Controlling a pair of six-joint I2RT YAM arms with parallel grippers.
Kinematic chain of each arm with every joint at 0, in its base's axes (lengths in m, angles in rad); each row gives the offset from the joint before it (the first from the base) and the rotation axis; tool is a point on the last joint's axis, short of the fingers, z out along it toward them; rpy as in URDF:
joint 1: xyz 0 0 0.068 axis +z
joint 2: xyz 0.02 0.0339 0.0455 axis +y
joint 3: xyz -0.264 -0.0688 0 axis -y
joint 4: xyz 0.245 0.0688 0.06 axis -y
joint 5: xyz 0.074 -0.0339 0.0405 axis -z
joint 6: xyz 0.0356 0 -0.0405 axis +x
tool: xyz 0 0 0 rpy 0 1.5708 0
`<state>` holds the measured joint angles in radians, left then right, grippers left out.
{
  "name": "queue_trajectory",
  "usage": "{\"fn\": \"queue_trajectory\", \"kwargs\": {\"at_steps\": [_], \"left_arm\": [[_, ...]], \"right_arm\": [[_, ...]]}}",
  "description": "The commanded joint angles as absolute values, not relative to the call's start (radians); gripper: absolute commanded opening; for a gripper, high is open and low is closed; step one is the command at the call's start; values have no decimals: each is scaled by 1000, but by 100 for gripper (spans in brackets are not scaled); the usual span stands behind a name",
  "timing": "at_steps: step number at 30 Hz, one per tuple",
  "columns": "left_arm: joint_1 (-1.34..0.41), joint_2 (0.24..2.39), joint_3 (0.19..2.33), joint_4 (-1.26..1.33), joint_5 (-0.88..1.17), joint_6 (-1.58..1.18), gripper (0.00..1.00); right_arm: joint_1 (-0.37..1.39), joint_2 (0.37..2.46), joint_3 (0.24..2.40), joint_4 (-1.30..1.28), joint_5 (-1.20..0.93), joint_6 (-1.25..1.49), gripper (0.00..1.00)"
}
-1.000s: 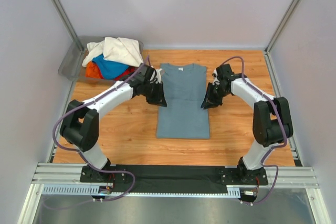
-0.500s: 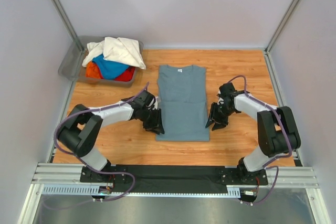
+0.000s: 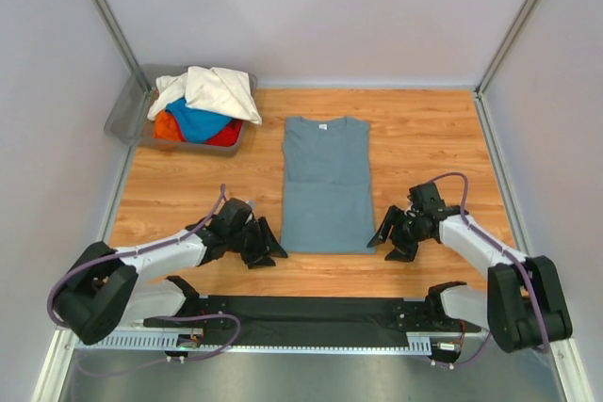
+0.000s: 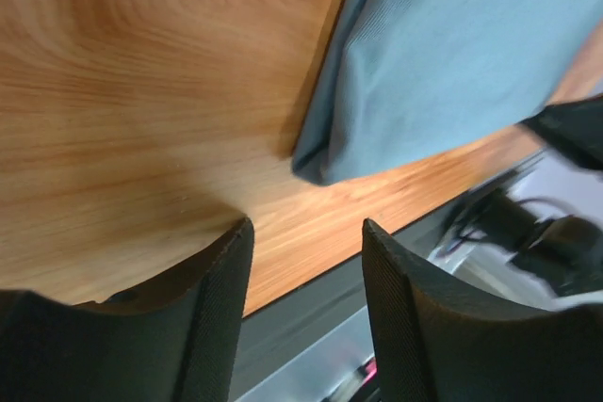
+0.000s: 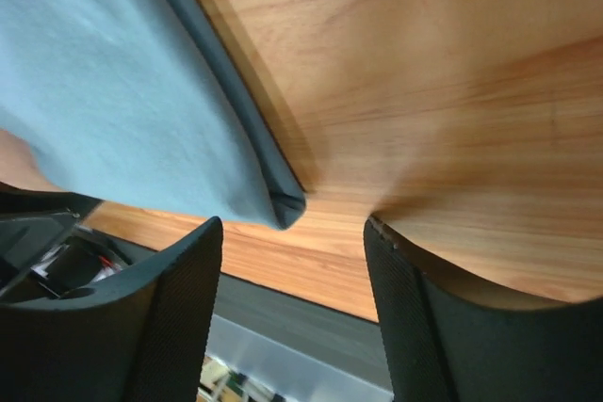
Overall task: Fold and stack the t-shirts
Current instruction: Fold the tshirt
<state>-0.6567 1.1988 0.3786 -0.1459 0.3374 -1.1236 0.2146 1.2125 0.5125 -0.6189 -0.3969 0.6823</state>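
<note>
A slate grey-blue t-shirt (image 3: 327, 185) lies flat on the wooden table, sleeves folded in, neck label at the far end. My left gripper (image 3: 268, 249) is open and empty, low on the table just left of the shirt's near left corner (image 4: 316, 165). My right gripper (image 3: 386, 242) is open and empty, just right of the shirt's near right corner (image 5: 287, 206). Neither touches the cloth. Cream-white (image 3: 215, 89), bright blue (image 3: 198, 122) and red-orange (image 3: 168, 125) t-shirts lie heaped in the bin.
A grey plastic bin (image 3: 127, 112) stands at the far left corner of the table (image 3: 433, 138). A black strip and a metal rail (image 3: 311, 313) run along the near edge. White walls close in on both sides and the back.
Both grippers have slid toward me along the shirt's side edges, from mid-shirt down to its near corners. The shirt has slid slightly toward me.
</note>
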Motion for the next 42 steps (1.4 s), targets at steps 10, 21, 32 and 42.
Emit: {"fn": "queue_trajectory", "kwargs": {"at_steps": [10,21,32,42], "left_arm": [[-657,1129,227,77,152,-1565,61],[-657,1135,198,31,140,-1697,57],[-657,1276,213,93,195,-1710,54],[-657,1278,199,107,173,-1724,48]], "right_arm": [[210,992,284,-325,-385,1032,64],[210,956,285,-445,-365,1057,61],[222,1051,298,-419,-377,1037,56],[232,1097,301,-417,-367,999,49]]}}
